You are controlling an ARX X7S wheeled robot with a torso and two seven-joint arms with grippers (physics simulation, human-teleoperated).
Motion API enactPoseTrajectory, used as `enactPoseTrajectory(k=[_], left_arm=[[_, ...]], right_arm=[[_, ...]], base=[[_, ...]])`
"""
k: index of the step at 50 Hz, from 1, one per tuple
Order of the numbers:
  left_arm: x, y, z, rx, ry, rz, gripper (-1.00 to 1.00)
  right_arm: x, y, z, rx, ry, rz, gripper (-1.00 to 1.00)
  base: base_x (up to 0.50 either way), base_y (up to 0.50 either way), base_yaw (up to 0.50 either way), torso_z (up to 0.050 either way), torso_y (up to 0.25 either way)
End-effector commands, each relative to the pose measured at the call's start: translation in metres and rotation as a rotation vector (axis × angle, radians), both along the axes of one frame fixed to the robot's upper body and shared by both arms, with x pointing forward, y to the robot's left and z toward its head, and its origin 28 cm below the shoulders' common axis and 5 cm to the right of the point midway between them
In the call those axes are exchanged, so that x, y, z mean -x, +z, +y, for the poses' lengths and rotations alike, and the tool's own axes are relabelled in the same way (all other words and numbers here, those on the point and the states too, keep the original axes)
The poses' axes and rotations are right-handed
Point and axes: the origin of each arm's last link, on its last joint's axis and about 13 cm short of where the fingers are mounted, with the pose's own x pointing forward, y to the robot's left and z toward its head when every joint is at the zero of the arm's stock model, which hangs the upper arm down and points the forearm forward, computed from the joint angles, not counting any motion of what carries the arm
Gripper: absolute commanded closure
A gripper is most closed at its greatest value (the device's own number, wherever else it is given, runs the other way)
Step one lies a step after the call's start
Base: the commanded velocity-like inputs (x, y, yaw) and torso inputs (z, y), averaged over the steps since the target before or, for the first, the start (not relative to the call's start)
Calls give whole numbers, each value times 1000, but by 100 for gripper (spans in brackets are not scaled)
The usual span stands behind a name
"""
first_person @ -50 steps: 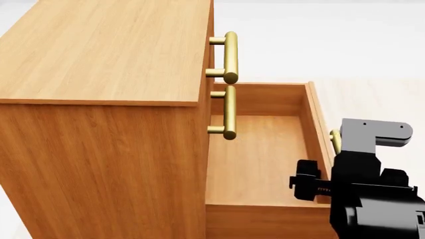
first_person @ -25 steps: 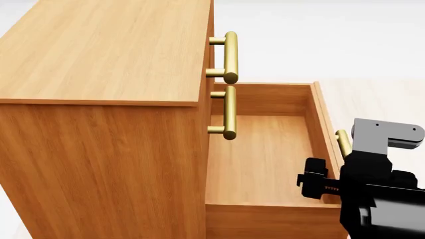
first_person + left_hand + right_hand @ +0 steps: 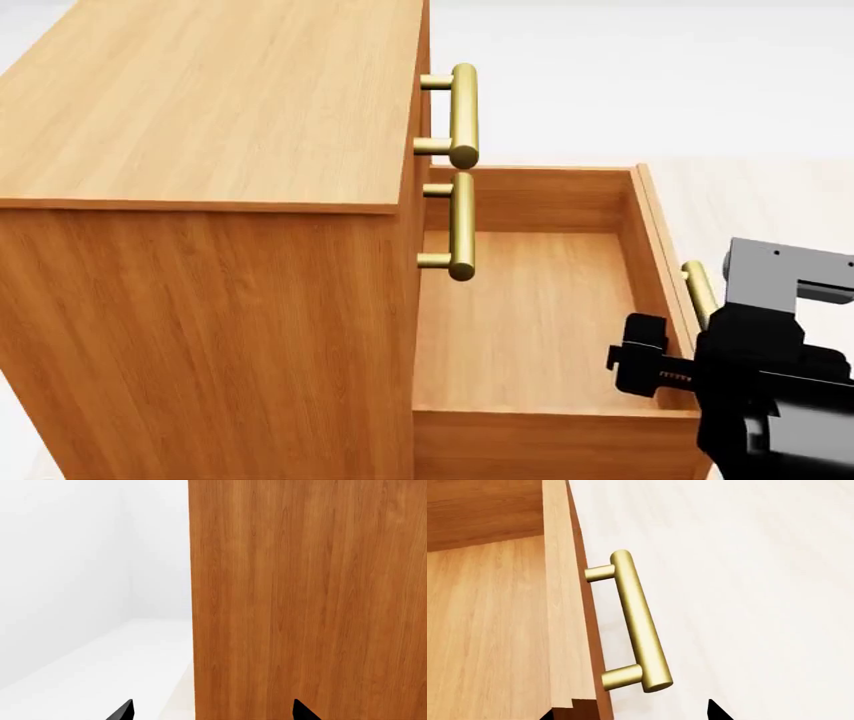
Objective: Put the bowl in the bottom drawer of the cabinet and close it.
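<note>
Now, left gripper [image 3: 212,711]: by the cabinet's plain side panel, its two dark tips spread wide with nothing between them
Cabinet [image 3: 200,300]: tall orange-brown chest, upright, filling the left of the head view
Upper handles: two brass bars [image 3: 462,115] and [image 3: 461,225] on the cabinet's front, both upper drawers shut
Bottom drawer [image 3: 534,320]: pulled well out from the cabinet's foot, its floor bare
Drawer handle [image 3: 637,625]: brass bar on the drawer front, on the side facing away from the cabinet, untouched
Right gripper [image 3: 630,712]: straddling the drawer front, near the handle's end; fingers parted, grasping nothing
Bowl: in none of the views, so its place relative to the cabinet cannot be told
Stage: drawer looks ready to receive; the bowl remains to be fetched, then the drawer shut
Handling, as a judgement: a small ceramic bowl should be stiff, light, slick with glaze and apt to chip
Where to grip: pinch the rim, one finger inside and one outside, and set it down gently on the drawer floor
</note>
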Motion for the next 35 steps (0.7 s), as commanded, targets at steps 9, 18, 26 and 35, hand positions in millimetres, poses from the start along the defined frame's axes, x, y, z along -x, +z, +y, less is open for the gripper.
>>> enactPoseTrajectory(k=[9,18,26,35], left_arm=[[0,-1,0,1,2,0,-100],[1,-1,0,0,2,1,-100],[1,-1,0,-1,1,1,-100],[1,0,0,3,1,1,-100]], right_arm=[[8,-12,-10,149,-126,-13,-100],[15,6,-4,149,-48,-130,-100],[21,19,-2,172,19,-241,-100],[28,33,0,206,61,-337,-100]], base=[[13,-2,5,-5,0],[0,0,0,-1,0],[0,0,0,0,0],[0,0,0,0,0]])
